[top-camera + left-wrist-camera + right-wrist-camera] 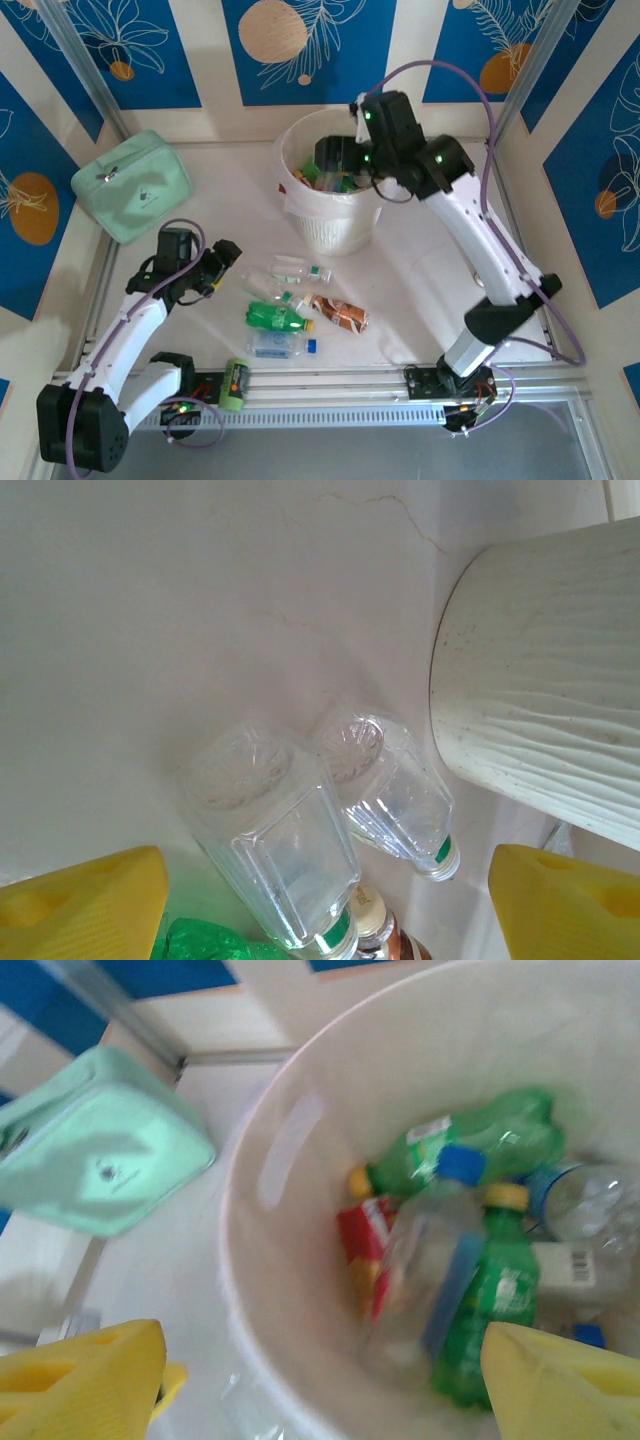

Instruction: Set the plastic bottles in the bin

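The pale bin [336,236] stands at the back centre with several plastic bottles inside. My right gripper [337,162] hangs over its mouth, open [325,1380]. Below it a blurred clear bottle with a blue label [430,1280] lies among green bottles [495,1310] in the bin [240,1220]. On the table lie two clear bottles [298,270], a green one [275,317], a brown-orange one [340,316] and a blue-labelled one [279,346]. My left gripper [226,264] is open [325,910], just short of the two clear bottles [275,845] [395,780].
A mint-green zip case [132,185] lies at the back left. A small green and orange cylinder [235,384] rests by the near rail. The bin's ribbed wall [540,730] stands close to the right of the clear bottles. Metal frame rails border the table.
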You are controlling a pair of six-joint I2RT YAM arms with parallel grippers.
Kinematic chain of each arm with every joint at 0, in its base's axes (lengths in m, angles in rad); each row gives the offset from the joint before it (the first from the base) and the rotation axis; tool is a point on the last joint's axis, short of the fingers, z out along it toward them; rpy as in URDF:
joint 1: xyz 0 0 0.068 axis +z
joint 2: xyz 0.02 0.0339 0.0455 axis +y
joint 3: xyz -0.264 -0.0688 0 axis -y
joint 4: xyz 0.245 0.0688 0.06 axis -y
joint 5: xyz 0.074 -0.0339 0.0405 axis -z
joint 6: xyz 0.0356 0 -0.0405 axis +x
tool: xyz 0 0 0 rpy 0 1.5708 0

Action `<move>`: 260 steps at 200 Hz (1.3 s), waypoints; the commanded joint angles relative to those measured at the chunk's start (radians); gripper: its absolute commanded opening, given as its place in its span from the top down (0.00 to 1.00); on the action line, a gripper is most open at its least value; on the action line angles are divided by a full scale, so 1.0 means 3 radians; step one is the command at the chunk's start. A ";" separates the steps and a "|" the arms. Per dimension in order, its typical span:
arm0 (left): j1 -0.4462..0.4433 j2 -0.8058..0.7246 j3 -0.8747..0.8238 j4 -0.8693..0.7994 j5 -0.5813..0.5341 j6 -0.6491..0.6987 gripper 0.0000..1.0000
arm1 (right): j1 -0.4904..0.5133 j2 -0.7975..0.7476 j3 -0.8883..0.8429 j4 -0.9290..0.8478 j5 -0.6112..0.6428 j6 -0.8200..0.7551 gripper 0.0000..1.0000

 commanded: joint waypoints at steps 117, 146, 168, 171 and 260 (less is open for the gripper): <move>-0.0489 0.0826 0.0185 -0.0049 -0.0451 -0.0319 0.17 | 0.1256 -0.0914 -0.2053 0.0302 0.0609 0.0640 0.17; -0.0496 0.1041 0.0175 0.0140 -0.0329 -0.0385 0.17 | 0.1247 -0.0963 -0.2140 0.0338 0.0599 0.0686 0.17; -0.0503 0.1147 0.0185 0.0208 -0.0320 -0.0410 0.17 | 0.1247 -0.0936 -0.2136 0.0316 0.0601 0.0681 0.16; -0.0505 0.1160 0.0189 0.0215 -0.0320 -0.0412 0.17 | 0.1244 -0.0934 -0.2135 0.0313 0.0600 0.0681 0.16; -0.0541 0.1529 0.0224 0.0421 -0.0244 -0.0548 0.19 | 0.1263 -0.0738 -0.2133 0.0344 0.0513 0.0766 0.17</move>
